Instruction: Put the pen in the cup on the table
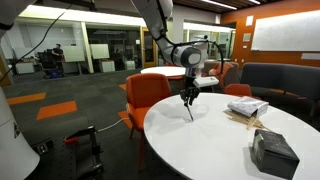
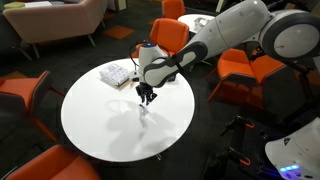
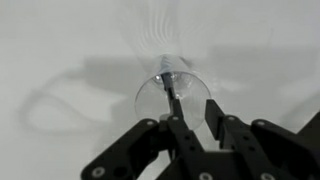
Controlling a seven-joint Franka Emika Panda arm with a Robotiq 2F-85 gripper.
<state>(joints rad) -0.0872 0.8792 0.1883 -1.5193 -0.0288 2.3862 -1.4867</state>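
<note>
Hand [image 3: 195, 112] closing on thin dark pen [image 3: 170, 88], pointed down over clear cup [image 3: 147, 100] (seen from above), white table [image 3: 60, 40]

Claw [image 1: 189, 99] downward, fingers nearly together

one pen [image 3: 172, 95], one cup [image 3: 148, 100], one box [image 1: 273, 152]

Orange chairs [image 1: 147, 92], dark box [image 1: 273, 152]
</note>
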